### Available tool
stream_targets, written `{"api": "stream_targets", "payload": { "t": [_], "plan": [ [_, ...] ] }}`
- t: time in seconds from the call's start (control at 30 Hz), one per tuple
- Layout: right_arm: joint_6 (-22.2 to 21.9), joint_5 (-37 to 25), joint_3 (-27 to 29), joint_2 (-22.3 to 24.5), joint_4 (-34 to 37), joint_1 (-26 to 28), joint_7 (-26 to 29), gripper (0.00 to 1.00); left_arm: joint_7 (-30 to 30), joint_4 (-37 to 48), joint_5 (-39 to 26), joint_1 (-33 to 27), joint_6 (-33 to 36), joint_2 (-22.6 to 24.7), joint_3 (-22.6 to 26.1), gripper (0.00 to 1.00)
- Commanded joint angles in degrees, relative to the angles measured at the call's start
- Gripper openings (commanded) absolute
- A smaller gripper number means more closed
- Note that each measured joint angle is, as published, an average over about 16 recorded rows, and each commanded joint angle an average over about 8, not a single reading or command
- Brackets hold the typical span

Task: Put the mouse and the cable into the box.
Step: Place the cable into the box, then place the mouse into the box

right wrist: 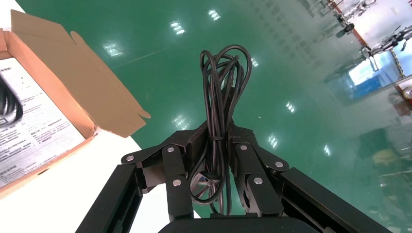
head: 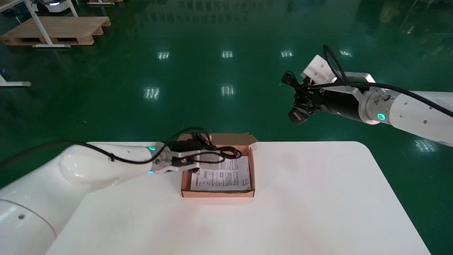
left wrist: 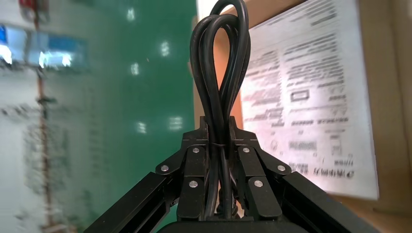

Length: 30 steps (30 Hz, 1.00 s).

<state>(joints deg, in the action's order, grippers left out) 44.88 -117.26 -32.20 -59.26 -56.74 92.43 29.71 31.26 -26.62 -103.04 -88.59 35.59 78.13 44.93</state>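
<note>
cable (head: 226, 153): black, folded into a bundle of long loops; gripped at its bound middle by the left gripper; the loops reach out over the far part of the box; cannot tell whether they touch the leaflet below
left gripper (head: 202, 155): closed narrow on the cable, both fingers pressing the bundle; the wrist view shows the loops (left wrist: 221, 73) rising out from between the fingers (left wrist: 194, 167); it sits over the box's far-left corner, the arm reaching in from the robot's left across the table
box (head: 217, 193): shallow brown cardboard, open, its lid flap folded back off the far edge; it stands on the table left of centre
leaflet (head: 221, 175): white printed sheet lying flat in the box, covering most of the floor of it; seen also in the left wrist view (left wrist: 311, 97)
second cable bundle (right wrist: 223, 82): black, tied at the waist; held by the right gripper; its loops stick out past the fingertips (head: 290, 79)
right gripper (head: 300, 104): clamped narrow on the second cable bundle; raised well above and beyond the table's far-right corner, over the floor, well apart from the box; its wrist view shows the box flap (right wrist: 73, 73) off to one side
table (head: 300, 194): white, rounded corners
floor (head: 226, 71): glossy green, ceiling lamps reflected in it
pallet (head: 53, 30): wooden, far off on the floor at the robot's left
</note>
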Motion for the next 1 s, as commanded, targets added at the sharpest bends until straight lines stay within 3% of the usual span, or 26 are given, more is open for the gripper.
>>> {"api": "stream_targets", "payload": {
  "t": [0.03,0.37,0.4,0.63,0.67,1.0],
  "plan": [
    [0.0,0.0,0.0,0.0,0.0,0.0,0.0,0.00,0.6,-1.9,-0.1,1.8,-2.2,0.4,1.5,0.00],
    [0.0,0.0,0.0,0.0,0.0,0.0,0.0,0.00,0.2,-4.1,3.1,3.6,-7.9,0.3,11.5,0.00],
    [0.0,0.0,0.0,0.0,0.0,0.0,0.0,0.00,0.0,-4.1,3.5,3.5,-8.2,0.3,12.1,0.06],
    [0.0,0.0,0.0,0.0,0.0,0.0,0.0,0.00,-0.1,-4.4,6.3,3.3,-9.1,0.4,14.4,0.94],
    [0.0,0.0,0.0,0.0,0.0,0.0,0.0,0.00,-0.1,-4.5,6.5,3.3,-9.1,0.4,14.5,1.00],
    [0.0,0.0,0.0,0.0,0.0,0.0,0.0,0.00,-0.2,-4.4,6.0,3.3,-8.9,0.3,14.2,1.00]
  ]
}}
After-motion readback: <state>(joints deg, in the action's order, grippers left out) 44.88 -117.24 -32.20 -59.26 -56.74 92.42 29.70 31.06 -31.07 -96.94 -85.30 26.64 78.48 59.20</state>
